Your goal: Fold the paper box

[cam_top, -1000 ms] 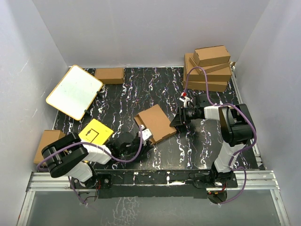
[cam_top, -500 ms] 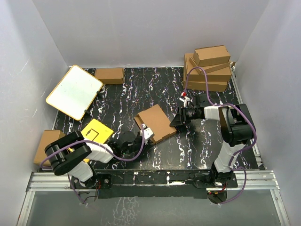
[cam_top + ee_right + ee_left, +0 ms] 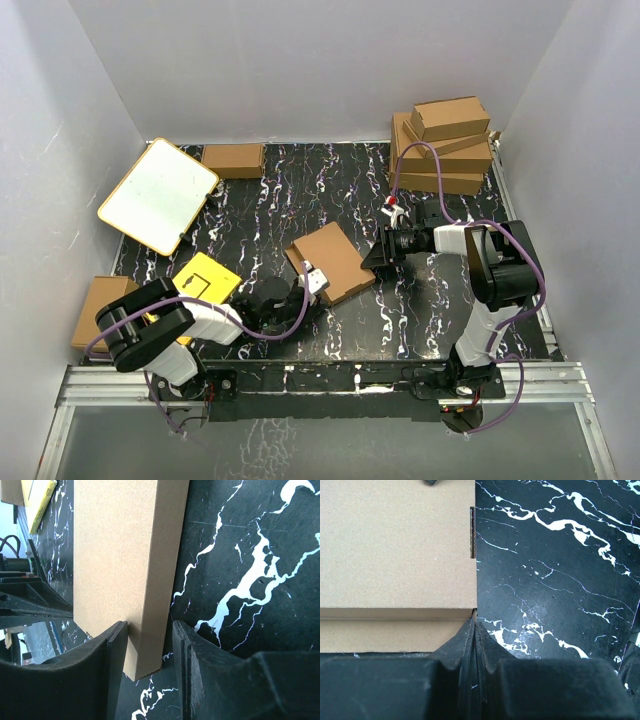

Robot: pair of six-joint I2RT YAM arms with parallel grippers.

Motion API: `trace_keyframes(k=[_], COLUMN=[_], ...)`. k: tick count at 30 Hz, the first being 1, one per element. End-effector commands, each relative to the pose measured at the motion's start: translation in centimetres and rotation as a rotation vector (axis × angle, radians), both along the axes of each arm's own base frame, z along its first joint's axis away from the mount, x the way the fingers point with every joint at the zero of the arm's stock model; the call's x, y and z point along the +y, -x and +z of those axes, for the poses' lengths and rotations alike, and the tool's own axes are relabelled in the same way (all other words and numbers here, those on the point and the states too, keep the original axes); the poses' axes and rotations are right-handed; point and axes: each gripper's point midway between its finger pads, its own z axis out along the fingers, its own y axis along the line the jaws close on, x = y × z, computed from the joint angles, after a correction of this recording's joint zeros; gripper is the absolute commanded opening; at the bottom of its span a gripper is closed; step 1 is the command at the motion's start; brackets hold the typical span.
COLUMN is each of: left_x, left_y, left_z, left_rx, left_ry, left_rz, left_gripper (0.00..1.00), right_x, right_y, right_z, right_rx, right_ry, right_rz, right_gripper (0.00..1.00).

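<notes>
The paper box (image 3: 331,261) is a thin, closed brown cardboard mailer lying in the middle of the black marbled table. My left gripper (image 3: 306,288) is at its near-left corner. In the left wrist view the two fingers (image 3: 475,614) are pressed together, their tips against the corner of the box (image 3: 395,545), where a sliver of cardboard edge shows. My right gripper (image 3: 376,256) straddles the box's right edge. The right wrist view has one finger (image 3: 119,640) on the broad face of the box (image 3: 115,555) and the other finger (image 3: 181,645) by its side wall, but my right gripper (image 3: 149,625) is part open, not shut on it.
A white board with an orange rim (image 3: 158,195) leans at the back left. A yellow card (image 3: 203,280) lies by my left arm, and a brown box (image 3: 100,305) sits at the left edge. Stacked brown boxes (image 3: 445,145) fill the back right; another box (image 3: 233,158) is at the back.
My left gripper's fingers have closed together at the box's corner, and the wrist edged slightly toward the box. The right arm and the box have not moved.
</notes>
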Motion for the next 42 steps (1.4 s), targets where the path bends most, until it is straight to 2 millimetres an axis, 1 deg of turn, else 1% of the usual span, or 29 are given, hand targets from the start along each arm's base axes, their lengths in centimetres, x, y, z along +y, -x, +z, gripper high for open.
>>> trace_keyframes(k=[1, 6, 13, 17, 21, 35, 37, 42], left_x=[-0.7, -0.7, -0.2, 0.1, 0.1, -0.1, -0.2, -0.4], left_y=[-0.6, -0.7, -0.5, -0.4, -0.5, -0.4, -0.5, -0.5], left_z=[0.8, 0.9, 1.2, 1.3, 0.9, -0.1, 0.0, 0.0], left_rx=[-0.005, -0.002, -0.006, -0.006, 0.003, 0.023, 0.022, 0.029], left_ry=[0.020, 0.018, 0.028, 0.025, 0.015, -0.003, 0.000, -0.005], left_rz=[0.007, 0.010, 0.025, 0.031, 0.034, 0.028, 0.028, 0.026], left_gripper=[0.03, 0.03, 0.15, 0.18, 0.18, 0.17, 0.15, 0.05], right_x=[-0.7, -0.7, -0.7, -0.7, -0.7, -0.7, -0.7, -0.7], right_y=[-0.6, -0.6, -0.6, -0.5, -0.5, -0.6, -0.6, -0.6], right_z=[-1.8, -1.9, -1.8, -1.9, -1.9, -1.8, -1.9, -1.8], right_rx=[-0.012, -0.011, -0.011, -0.009, -0.009, -0.010, -0.010, -0.010], right_ry=[0.079, 0.081, 0.079, 0.079, 0.079, 0.079, 0.079, 0.078], right_rz=[-0.014, -0.016, -0.015, -0.015, -0.015, -0.016, -0.015, -0.014], right_gripper=[0.46, 0.46, 0.46, 0.46, 0.46, 0.46, 0.46, 0.46])
